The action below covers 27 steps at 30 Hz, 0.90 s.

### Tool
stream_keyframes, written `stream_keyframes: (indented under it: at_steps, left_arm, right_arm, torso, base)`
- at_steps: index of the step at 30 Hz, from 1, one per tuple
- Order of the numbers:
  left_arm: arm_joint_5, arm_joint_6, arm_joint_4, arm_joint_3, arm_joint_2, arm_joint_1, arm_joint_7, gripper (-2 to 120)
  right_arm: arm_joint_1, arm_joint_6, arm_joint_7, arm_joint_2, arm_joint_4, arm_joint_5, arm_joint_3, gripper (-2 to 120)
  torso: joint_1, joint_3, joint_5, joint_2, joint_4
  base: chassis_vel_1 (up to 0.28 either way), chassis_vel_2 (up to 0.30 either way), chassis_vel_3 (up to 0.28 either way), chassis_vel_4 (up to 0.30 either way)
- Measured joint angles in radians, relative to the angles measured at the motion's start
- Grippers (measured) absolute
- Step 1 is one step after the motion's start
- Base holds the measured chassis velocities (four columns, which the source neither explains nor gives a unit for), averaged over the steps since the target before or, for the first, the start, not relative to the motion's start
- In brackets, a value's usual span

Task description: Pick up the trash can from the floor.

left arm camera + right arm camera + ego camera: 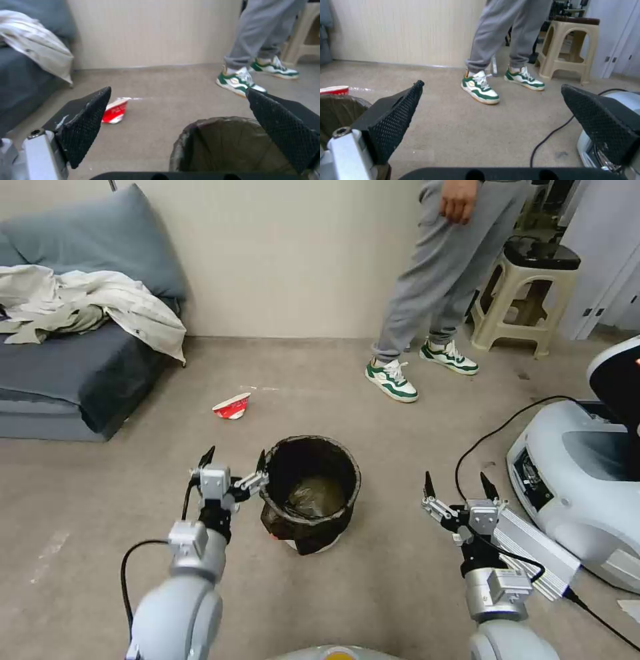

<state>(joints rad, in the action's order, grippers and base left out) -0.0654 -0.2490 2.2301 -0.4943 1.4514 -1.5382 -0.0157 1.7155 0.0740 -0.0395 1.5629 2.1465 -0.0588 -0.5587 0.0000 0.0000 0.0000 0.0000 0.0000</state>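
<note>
The trash can (310, 493) stands upright on the floor (373, 593) in front of me, a small round bin with a crinkled dark bag folded over its rim. My left gripper (235, 459) is open at the can's left side, with its inner finger (261, 465) right at the rim; I cannot tell whether it touches. In the left wrist view the can (230, 145) sits low between the spread fingers (88, 120). My right gripper (457, 483) hangs open to the right of the can, apart from it and holding nothing. The right wrist view catches the can's edge (336, 110).
A crushed red cup (231, 407) lies on the floor behind the can. A grey sofa (73, 373) with cloth stands at the left. A person's shoes (392, 379) and a beige stool (523, 293) are at the back. A large white machine (580, 480) and black cable (493, 433) are at the right.
</note>
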Motion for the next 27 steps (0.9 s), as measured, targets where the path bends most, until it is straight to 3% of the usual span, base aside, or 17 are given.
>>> stream_keyframes:
  at_steps: [5, 8, 12, 27]
  left_arm:
    - [-0.056, -0.089, -0.019, 0.016, -0.044, 0.071, 0.000, 100]
    - [-0.072, -0.111, -0.023, 0.019, -0.051, 0.076, -0.007, 100]
    - [-0.096, -0.159, -0.066, 0.057, -0.065, 0.129, -0.019, 100]
    - [-0.104, -0.242, -0.209, 0.165, -0.089, 0.268, -0.064, 100]
  right_arm:
    - [-0.011, -0.010, -0.002, -0.003, -0.006, 0.000, 0.000, 100]
    - [-0.031, -0.022, -0.001, -0.007, -0.012, 0.004, 0.007, 100]
    - [-0.034, -0.027, 0.002, -0.004, -0.016, 0.023, 0.008, 100]
    - [-0.042, -0.032, 0.000, -0.002, -0.023, 0.023, 0.005, 100]
  torso:
    - [0.000, 0.000, -0.0001, 0.000, -0.0004]
    - [0.000, 0.000, 0.0001, 0.000, 0.0005]
    - [0.000, 0.000, 0.0000, 0.000, -0.0001]
    - [0.000, 0.000, 0.0000, 0.000, 0.0000]
  base:
    - [0.000, 0.000, 0.000, 0.000]
    - [0.000, 0.000, 0.000, 0.000]
    - [0.000, 0.000, 0.000, 0.000]
    - [0.000, 0.000, 0.000, 0.000]
